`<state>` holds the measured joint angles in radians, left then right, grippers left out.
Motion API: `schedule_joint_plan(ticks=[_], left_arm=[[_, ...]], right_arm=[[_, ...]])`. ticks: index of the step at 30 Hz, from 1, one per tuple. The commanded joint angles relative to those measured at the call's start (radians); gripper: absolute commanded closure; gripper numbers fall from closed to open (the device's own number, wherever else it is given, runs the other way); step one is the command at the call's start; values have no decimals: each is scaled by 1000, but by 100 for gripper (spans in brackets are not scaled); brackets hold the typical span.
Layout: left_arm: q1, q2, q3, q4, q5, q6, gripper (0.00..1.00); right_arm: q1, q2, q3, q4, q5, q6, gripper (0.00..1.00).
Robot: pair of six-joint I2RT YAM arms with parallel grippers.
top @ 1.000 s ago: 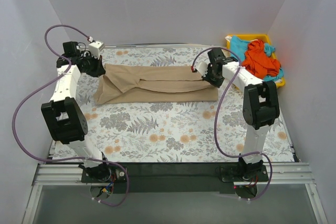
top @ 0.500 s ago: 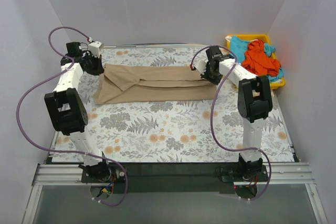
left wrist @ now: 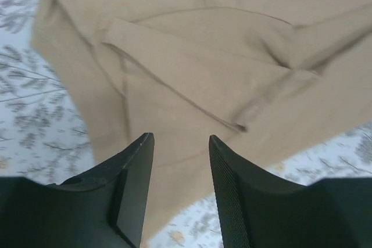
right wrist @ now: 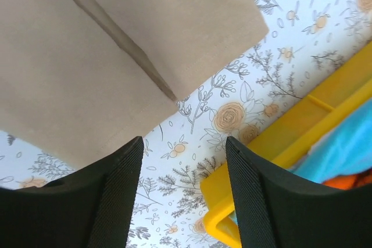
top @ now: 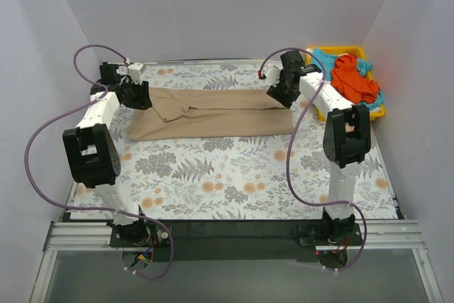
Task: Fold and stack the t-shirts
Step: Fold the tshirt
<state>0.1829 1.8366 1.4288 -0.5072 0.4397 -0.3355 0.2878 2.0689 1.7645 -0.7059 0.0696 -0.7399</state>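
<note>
The tan t-shirt point(top: 220, 115) lies folded into a long strip across the far half of the table. My left gripper point(top: 142, 97) hovers over its left end, open, with nothing between the fingers; the left wrist view shows the gripper point(left wrist: 180, 137) above the tan fabric point(left wrist: 192, 56). My right gripper point(top: 278, 97) is open at the shirt's far right corner. In the right wrist view the gripper point(right wrist: 183, 140) is over bare tablecloth, just past the shirt's edge point(right wrist: 87, 45). The orange-red t-shirt point(top: 351, 79) and the turquoise t-shirt point(top: 325, 62) lie crumpled in the tray.
A yellow plastic tray point(top: 379, 111) stands at the far right corner, and its rim point(right wrist: 302, 126) is close to my right gripper. A floral cloth point(top: 227, 175) covers the table. White walls close in the left, back and right sides.
Both grippers have gone from shut to open, letting go of the tan t-shirt. The right one has lifted and shifted slightly toward the back, and the left one has come down. The shirt's folded flap has settled flat.
</note>
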Motion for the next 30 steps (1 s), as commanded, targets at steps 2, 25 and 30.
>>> schedule_joint_plan(ticks=[2, 25, 30], left_arm=[[-115, -114, -79, -13, -12, 53, 62], [-232, 76, -51, -68, -144, 138, 82], [-232, 95, 13, -59, -156, 127, 100]], right_arm=[[-6, -93, -20, -35, -63, 68, 47], [-55, -118, -117, -46, -119, 74, 50], [-64, -115, -122, -46, -122, 70, 50]])
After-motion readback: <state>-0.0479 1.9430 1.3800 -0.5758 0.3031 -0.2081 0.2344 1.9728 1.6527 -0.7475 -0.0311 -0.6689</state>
